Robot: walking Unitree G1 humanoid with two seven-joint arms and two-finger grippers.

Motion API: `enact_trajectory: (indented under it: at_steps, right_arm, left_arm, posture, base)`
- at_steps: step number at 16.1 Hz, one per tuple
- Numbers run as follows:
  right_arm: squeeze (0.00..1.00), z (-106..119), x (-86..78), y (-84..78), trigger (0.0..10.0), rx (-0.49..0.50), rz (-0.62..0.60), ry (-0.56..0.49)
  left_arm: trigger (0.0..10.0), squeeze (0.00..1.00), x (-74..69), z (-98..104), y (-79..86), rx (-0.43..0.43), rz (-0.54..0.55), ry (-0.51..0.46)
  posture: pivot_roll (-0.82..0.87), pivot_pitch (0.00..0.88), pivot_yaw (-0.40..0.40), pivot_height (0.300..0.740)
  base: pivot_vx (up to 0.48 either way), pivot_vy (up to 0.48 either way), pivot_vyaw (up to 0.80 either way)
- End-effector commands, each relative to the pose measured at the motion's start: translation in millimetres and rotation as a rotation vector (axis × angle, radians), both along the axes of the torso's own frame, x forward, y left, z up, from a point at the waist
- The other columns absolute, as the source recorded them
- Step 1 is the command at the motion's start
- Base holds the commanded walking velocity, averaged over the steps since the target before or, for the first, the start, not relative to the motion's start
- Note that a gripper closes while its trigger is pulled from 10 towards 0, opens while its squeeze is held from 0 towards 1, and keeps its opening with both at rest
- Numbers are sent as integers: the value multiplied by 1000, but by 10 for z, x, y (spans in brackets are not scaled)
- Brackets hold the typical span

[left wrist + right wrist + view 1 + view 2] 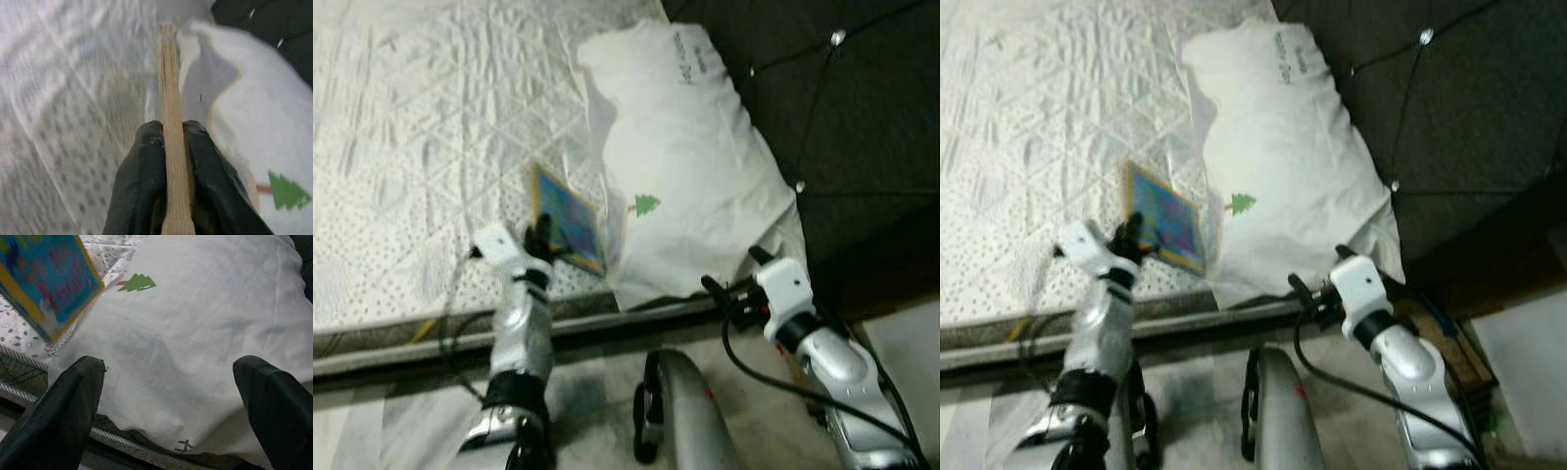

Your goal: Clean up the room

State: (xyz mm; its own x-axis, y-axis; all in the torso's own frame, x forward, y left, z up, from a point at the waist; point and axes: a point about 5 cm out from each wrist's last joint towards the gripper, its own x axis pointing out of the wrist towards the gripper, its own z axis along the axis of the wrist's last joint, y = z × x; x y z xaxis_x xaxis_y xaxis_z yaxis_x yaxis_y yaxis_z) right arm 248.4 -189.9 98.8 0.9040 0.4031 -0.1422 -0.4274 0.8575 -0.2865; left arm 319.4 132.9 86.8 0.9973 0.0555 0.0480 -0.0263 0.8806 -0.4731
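Note:
A thin book [570, 221] with a blue and yellow cover stands tilted on edge on the white quilted mattress [421, 147], beside a white pillow [690, 157] with a small green tree print. My left gripper [540, 240] is shut on the book's near edge; in the left wrist view both black fingers [142, 186] clamp the book's thin side [171, 147]. My right gripper [729, 284] hovers open at the mattress's near edge, just short of the pillow's [195, 347] lower corner. Its two fingers [63, 411] stand wide apart with nothing between them.
A dark quilted headboard or wall [842, 117] rises at the right behind the pillow. The mattress's dark piped border [401, 343] runs across in front of me. Pale floor [597, 392] lies below, with my own body [680, 411] in the middle.

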Motion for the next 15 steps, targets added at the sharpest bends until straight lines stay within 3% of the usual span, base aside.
enact_trajectory:
  at_steps: [1, 4, 8, 12, 15]
  right_arm:
    - [0, -24, -9, -22, 10000, -5, -7, 14]
    - [0, -20, 26, -7, 10000, -5, -2, 9]
    - [0, -26, 38, 10, 10000, -28, 16, 0]
    - [0, -28, 35, -56, 10000, -44, 4, 2]
    - [0, 18, 92, -117, 10000, -60, -12, -18]
  left_arm:
    - [10000, 0, -1, 179, -20, 60, -11, -86]
    - [10000, 0, -109, 329, 18, 120, 11, -140]
    - [10000, 0, -258, -8, 22, 128, -21, -2]
    - [10000, 0, -215, -139, 38, 161, -54, 52]
    - [10000, 0, -107, -188, 52, 168, -73, 61]
  posture:
    - [-215, 255, -104, 638]
    - [-201, 250, -105, 638]
    - [-209, 244, -111, 638]
    - [-224, 243, -112, 638]
    - [-232, 245, -110, 638]
  base:
    - [0, 0, 0]
    - [0, 0, 0]
    - [0, 0, 0]
    - [0, 0, 0]
    - [0, 0, 0]
